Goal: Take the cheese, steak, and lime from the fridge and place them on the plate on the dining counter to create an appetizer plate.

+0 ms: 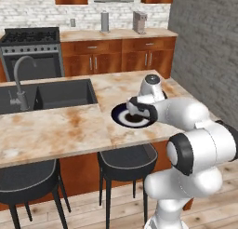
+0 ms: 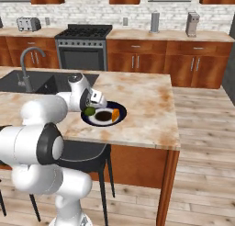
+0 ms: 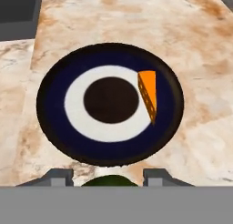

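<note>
1. The robot's gripper (image 3: 108,176) hangs over the near rim of the plate (image 3: 50,100), which sits on the dining counter (image 3: 195,59). Its two dark fingertips (image 3: 59,176) stand partway apart, one on each side of the lime (image 3: 109,180).
2. The lime, a dark green ball, sits between the jaws, just above the plate's navy rim on the edge nearest the arm. Only its top curve shows in the hand view. A narrow gap seems to separate it from each fingertip, so I cannot tell whether it is pinched or already loose.
3. The cheese (image 3: 148,93), an orange wedge, lies on the plate's white ring, on the far side of the dark centre from the lime and well apart from the jaws.
4. Main risk: the lime is round and hangs over the rim rather than over the plate's centre. If it is let go here, it could land on the sloped edge, roll off the plate and away across the counter.
5. Second risk: if the hand carries the lime further in over the plate and drifts sideways, the lime or a fingertip could knock the cheese off the white ring.
6. Third risk: if the grip is loose, any quick motion could drop the lime short of the plate.
</note>
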Motion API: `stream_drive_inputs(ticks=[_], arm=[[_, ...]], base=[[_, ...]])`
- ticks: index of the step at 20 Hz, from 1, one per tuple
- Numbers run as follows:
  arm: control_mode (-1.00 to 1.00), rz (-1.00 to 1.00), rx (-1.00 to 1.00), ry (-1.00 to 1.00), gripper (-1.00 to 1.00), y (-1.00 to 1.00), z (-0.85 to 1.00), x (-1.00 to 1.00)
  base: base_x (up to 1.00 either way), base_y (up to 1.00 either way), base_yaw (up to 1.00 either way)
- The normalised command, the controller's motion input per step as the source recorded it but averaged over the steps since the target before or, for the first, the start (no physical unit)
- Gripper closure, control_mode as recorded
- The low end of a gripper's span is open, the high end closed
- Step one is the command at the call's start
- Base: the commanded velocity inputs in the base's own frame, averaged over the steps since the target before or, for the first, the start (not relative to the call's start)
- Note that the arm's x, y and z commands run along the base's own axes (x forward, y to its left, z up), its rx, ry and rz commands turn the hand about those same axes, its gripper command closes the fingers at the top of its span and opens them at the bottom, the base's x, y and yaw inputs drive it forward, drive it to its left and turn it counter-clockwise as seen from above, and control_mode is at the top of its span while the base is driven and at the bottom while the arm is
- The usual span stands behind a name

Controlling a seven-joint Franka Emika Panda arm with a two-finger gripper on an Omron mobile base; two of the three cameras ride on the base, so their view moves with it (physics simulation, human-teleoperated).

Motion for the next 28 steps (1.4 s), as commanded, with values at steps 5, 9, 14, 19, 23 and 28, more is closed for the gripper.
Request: stream_drive_inputs(ticks=[5, 9, 14, 19, 23, 28], arm=[[-1.00, -0.03, 0.00, 0.06, 1.00, 0.00, -0.29, 0.74], [-1.00, 0.00, 0.00, 0.01, 1.00, -0.21, -0.48, 0.47], [-1.00, 0.00, 0.00, 0.00, 1.00, -0.40, -0.51, 0.27], [-1.00, 0.00, 0.00, 0.00, 1.00, -0.13, -0.36, 0.20], [-1.00, 0.00, 0.00, 0.00, -1.00, 0.08, -0.25, 0.12], [-1.00, 0.00, 0.00, -0.01, -1.00, 0.01, -0.02, 0.05]], base=[[0.00, 0.00, 0.00], [0.00, 0.00, 0.00], [0.00, 0.00, 0.00], [0.00, 0.00, 0.00], [0.00, 0.00, 0.00], [0.00, 0.00, 0.00]])
